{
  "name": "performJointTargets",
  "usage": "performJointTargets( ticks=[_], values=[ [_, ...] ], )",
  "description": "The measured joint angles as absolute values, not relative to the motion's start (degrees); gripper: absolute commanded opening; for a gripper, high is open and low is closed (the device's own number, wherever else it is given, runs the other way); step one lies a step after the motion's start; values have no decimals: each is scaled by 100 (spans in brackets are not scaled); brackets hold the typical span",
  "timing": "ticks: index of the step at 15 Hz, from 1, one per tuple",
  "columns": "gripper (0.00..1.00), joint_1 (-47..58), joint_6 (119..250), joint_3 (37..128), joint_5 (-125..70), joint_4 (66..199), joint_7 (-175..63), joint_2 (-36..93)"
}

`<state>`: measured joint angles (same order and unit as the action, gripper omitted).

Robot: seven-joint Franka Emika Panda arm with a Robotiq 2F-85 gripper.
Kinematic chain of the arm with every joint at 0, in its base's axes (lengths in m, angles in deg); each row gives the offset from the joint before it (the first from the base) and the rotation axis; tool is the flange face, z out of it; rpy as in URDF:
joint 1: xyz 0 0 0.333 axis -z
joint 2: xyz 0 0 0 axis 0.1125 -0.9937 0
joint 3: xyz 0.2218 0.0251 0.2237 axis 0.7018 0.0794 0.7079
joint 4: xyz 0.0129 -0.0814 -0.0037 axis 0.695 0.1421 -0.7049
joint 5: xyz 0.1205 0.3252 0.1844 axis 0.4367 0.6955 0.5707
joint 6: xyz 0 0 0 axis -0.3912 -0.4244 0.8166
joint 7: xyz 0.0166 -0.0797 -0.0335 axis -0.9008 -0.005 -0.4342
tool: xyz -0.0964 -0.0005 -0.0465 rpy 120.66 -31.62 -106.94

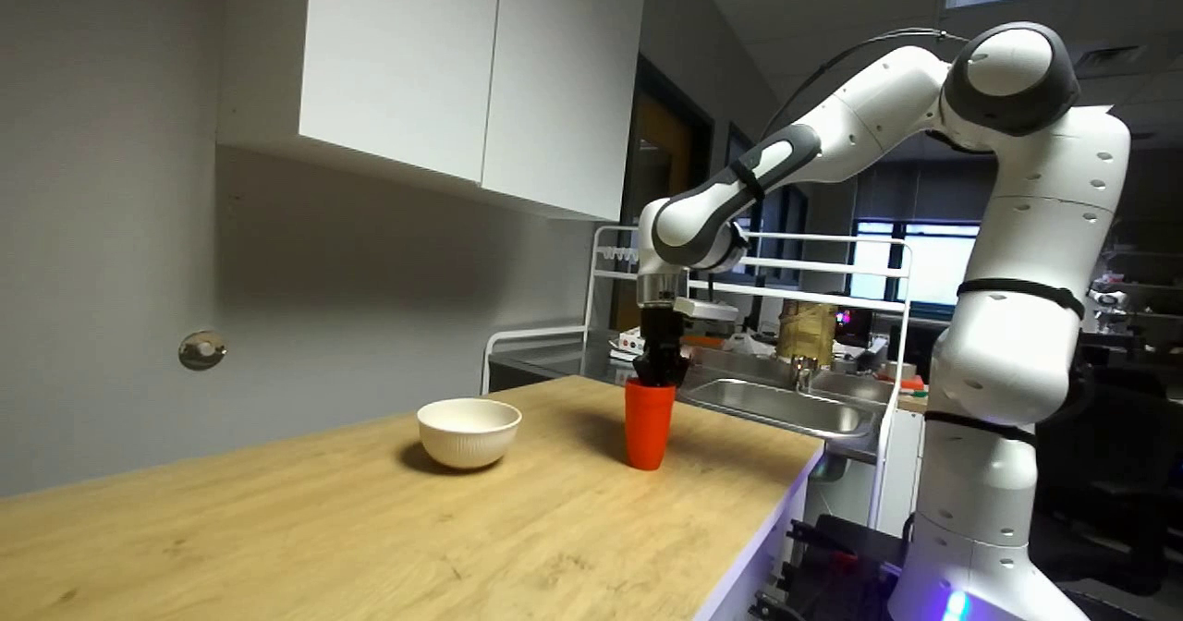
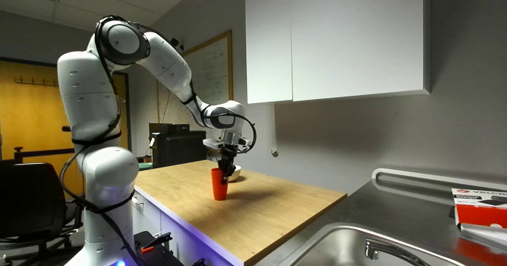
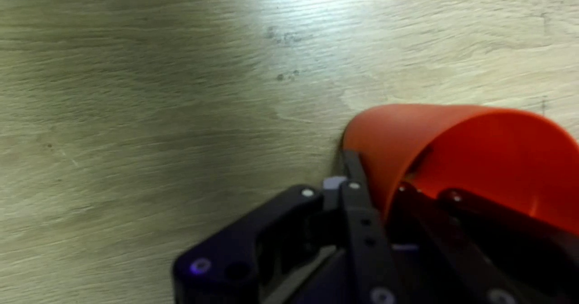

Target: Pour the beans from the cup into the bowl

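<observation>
The red-orange cup (image 1: 647,432) stands upright on the wooden countertop; it also shows in an exterior view (image 2: 219,189) and in the wrist view (image 3: 402,125). My gripper (image 1: 658,377) points down at its rim and also shows in the wrist view (image 3: 380,182). One finger is outside the cup wall and one inside, with the wall pinched between them. A small dark and tan patch shows inside; I cannot tell if it is beans. The cream-white bowl (image 1: 468,436) sits apart from the cup, nearer the wall; in an exterior view (image 2: 236,173) the gripper partly hides it.
The wooden countertop (image 1: 370,529) ends at an edge near the robot base. A white wall cabinet (image 1: 397,57) hangs above its back. A white rack (image 1: 795,293) and a metal sink (image 1: 786,404) lie beyond one end. A red-and-white box (image 2: 481,208) lies by the sink.
</observation>
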<state>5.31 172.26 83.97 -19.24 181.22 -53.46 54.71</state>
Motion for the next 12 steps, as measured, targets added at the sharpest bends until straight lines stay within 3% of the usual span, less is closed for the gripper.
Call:
performJointTargets(
  ticks=[12],
  values=[
    [2,522,17193,8681,-2283,17680,-4353,5373]
  ],
)
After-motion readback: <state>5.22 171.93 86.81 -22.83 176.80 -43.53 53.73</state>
